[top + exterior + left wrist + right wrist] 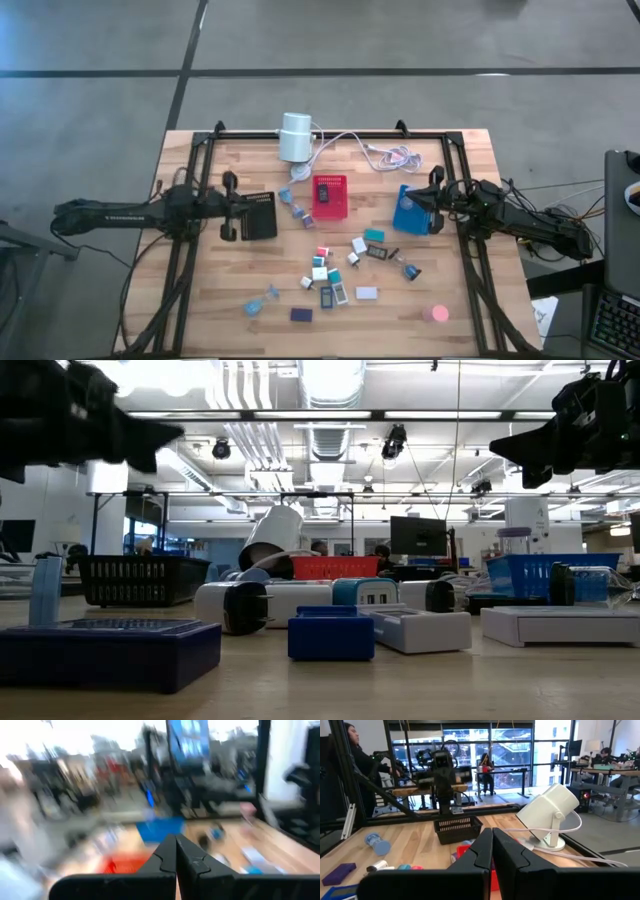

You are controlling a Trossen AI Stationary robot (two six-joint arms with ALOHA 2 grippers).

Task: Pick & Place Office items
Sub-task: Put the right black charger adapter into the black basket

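The office items are several small white, teal, blue and purple pieces lying loose on the wooden table's near middle. A pink disc lies near the front right and a purple block near the front. In the low view they show close up as blocks resting flat on the wood. My left gripper hangs shut above the table's left side, beside the black tray; its fingertips meet. My right gripper hangs shut above the right side, at the blue tray; its fingers are closed. Neither holds anything.
A black tray stands at the left, a red tray in the middle and a blue tray at the right. A white cylinder with a cable lies at the far edge. Black frame rails run along the sides. A person stands beyond the table.
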